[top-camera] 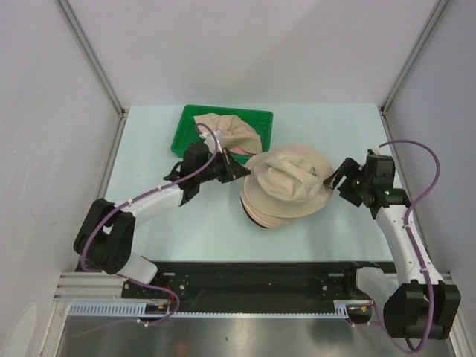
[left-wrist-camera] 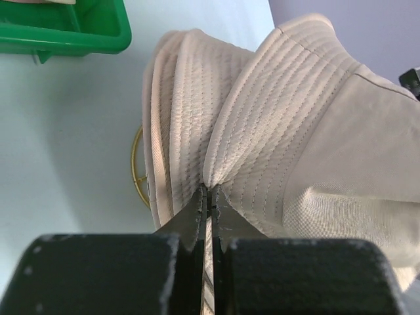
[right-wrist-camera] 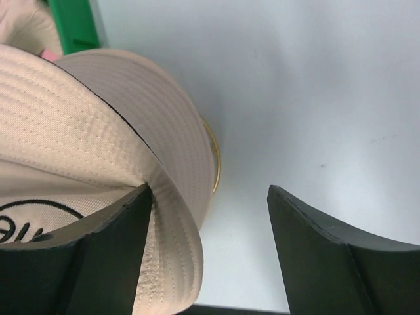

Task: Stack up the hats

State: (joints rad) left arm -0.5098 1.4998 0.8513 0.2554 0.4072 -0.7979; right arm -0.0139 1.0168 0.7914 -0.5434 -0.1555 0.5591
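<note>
A pile of beige brimmed hats sits mid-table. The top hat lies crumpled and tilted on it. My left gripper is shut on the top hat's left brim; in the left wrist view the pinched fabric fans out from the closed tips. My right gripper is open at the pile's right edge. In the right wrist view the hat brim lies against the left finger, and the right finger stands free over the table. More hats, one showing pink, lie in the green tray.
The green tray stands behind the left gripper, and its corner shows in the left wrist view. A gold wire ring peeks out under the pile; it also shows in the right wrist view. Enclosure walls stand left and right.
</note>
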